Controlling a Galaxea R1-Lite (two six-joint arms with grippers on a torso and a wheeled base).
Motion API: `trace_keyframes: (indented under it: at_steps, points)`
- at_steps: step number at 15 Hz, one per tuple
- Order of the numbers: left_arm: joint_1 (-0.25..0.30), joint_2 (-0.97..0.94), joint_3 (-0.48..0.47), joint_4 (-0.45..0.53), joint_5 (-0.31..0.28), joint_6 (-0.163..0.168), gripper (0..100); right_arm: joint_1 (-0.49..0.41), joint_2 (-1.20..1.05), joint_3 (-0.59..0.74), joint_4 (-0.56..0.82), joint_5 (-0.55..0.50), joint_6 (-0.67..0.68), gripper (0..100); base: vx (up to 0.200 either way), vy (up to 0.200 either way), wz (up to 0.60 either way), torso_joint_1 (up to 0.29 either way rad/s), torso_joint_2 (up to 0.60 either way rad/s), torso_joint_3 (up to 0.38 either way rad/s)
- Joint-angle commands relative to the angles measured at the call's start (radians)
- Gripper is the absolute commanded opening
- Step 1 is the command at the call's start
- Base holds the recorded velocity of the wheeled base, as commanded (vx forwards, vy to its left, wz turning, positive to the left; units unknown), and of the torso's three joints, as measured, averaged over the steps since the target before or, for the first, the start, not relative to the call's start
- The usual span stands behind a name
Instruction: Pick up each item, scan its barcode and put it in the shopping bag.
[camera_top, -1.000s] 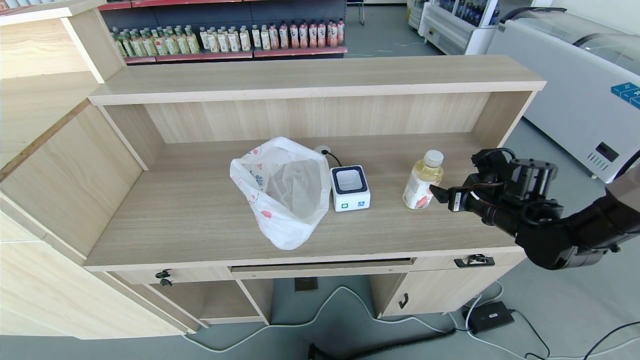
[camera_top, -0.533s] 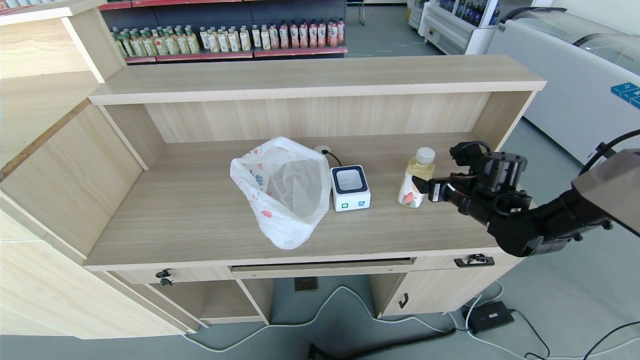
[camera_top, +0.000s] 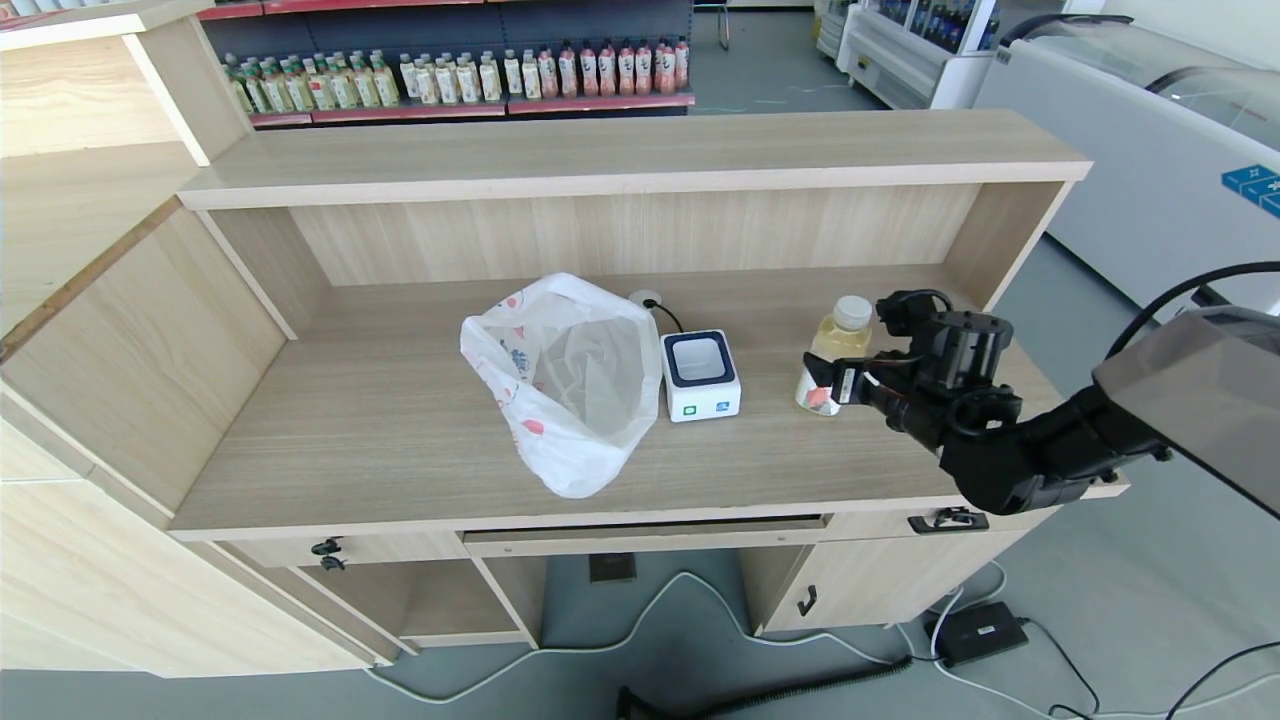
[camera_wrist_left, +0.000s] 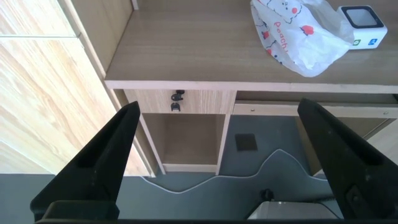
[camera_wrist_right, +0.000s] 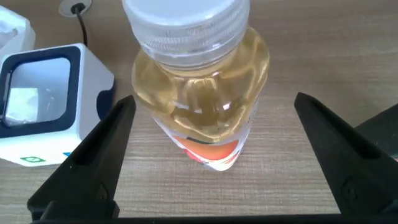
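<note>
Pale-yellow drink fills a clear bottle standing upright on the wooden desk, near the white barcode scanner. The right gripper is seen with fingers spread, one on each side of the bottle, not yet touching. A centred, level squeeze on the body is advised, so tipping is avoided. The left gripper is held released, off the desk's front.
</note>
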Motion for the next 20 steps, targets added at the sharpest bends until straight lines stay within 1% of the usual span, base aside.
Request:
trace_keyframes:
  at_steps: [1, 2, 4, 5, 7, 9, 12, 15, 18, 20]
  points:
    - [0.000, 0.000, 0.000, -0.001, 0.001, 0.000, 100, 0.035, 0.057, -0.082, 0.004, -0.072, 0.056, 100, 0.000, 0.000, 0.00, 0.000, 0.00, 0.000]
    - [0.000, 0.000, 0.000, -0.001, 0.001, 0.000, 100, 0.044, 0.077, -0.111, 0.007, -0.089, 0.074, 100, 0.000, 0.000, 0.00, 0.000, 0.00, 0.000]
    - [0.000, 0.000, 0.000, -0.001, 0.001, 0.000, 100, 0.066, 0.103, -0.128, 0.007, -0.100, 0.077, 100, 0.000, 0.000, 0.00, 0.000, 0.00, 0.000]
    - [0.000, 0.000, 0.000, -0.001, 0.001, 0.000, 100, 0.075, 0.116, -0.138, 0.007, -0.120, 0.077, 100, 0.000, 0.000, 0.00, 0.000, 0.00, 0.000]
    - [0.000, 0.000, 0.000, 0.001, 0.001, 0.000, 100, 0.086, 0.134, -0.150, 0.006, -0.193, 0.085, 100, 0.000, 0.000, 0.00, 0.000, 0.00, 0.000]
    - [0.000, 0.000, 0.000, -0.001, 0.001, 0.000, 100, 0.083, 0.142, -0.156, 0.007, -0.227, 0.099, 100, 0.000, 0.000, 0.00, 0.000, 0.00, 0.000]
    - [0.000, 0.000, 0.000, -0.001, 0.001, 0.000, 100, 0.076, 0.157, -0.191, 0.009, -0.218, 0.103, 100, 0.000, 0.000, 0.00, 0.000, 0.00, 0.000]
    - [0.000, 0.000, 0.000, -0.001, 0.001, 0.000, 100, 0.075, 0.172, -0.214, 0.009, -0.183, 0.099, 100, 0.000, 0.000, 0.00, 0.000, 0.00, 0.000]
    - [0.000, 0.000, 0.000, -0.001, 0.001, 0.000, 100, 0.064, 0.182, -0.219, 0.010, -0.170, 0.067, 100, 0.000, 0.000, 0.00, 0.000, 0.00, 0.000]
    - [0.000, 0.000, 0.000, -0.001, 0.001, 0.000, 100, 0.052, 0.183, -0.226, 0.009, -0.112, 0.062, 100, 0.000, 0.000, 0.00, 0.000, 0.00, 0.000]
